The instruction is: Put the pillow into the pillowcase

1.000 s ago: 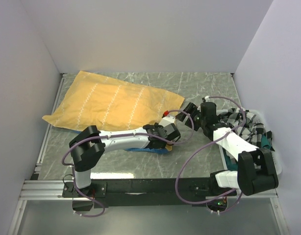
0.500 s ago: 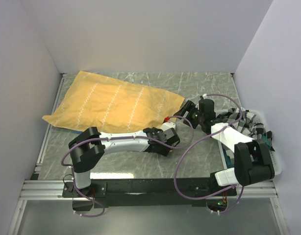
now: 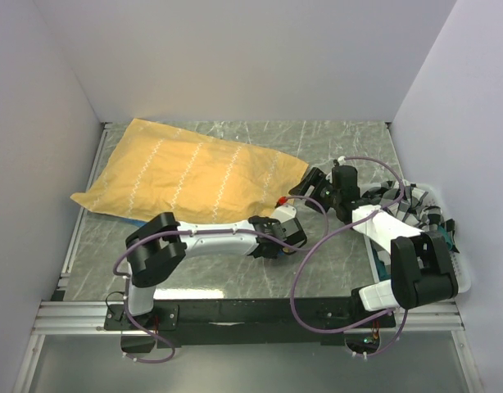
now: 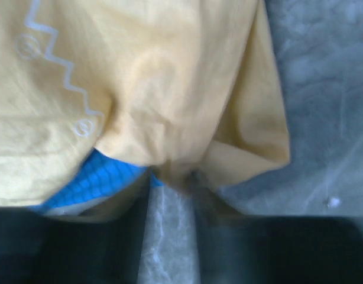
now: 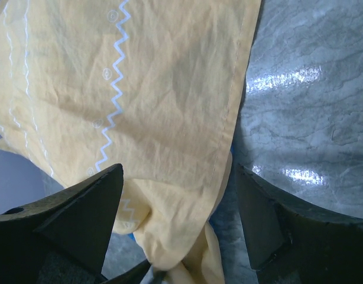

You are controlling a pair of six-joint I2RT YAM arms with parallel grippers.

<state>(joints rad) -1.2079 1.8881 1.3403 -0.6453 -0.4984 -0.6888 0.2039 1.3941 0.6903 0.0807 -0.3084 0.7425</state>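
Observation:
The pillowcase (image 3: pixel 194 173), mustard-yellow with pale zigzag stripes, lies flat at the back left of the table. My left gripper (image 3: pixel 278 230) is at its near right corner. In the left wrist view the yellow cloth (image 4: pixel 169 89) puckers into the tips of my left gripper (image 4: pixel 171 177), with the blue side (image 4: pixel 93 180) showing below. My right gripper (image 3: pixel 311 187) is open just right of that corner. In the right wrist view its fingers (image 5: pixel 81 219) straddle the hem of the cloth (image 5: pixel 169 118). The pillow does not show in any view.
A white tray (image 3: pixel 462 282) at the right edge holds a black-and-white checked cloth (image 3: pixel 415 211). White walls close the left, back and right sides. The grey marble table (image 3: pixel 350 147) shows to the right of the pillowcase.
My left gripper has closed further at the pillowcase's near right corner. My right gripper has barely moved. The blue cloth under the left arm is now covered.

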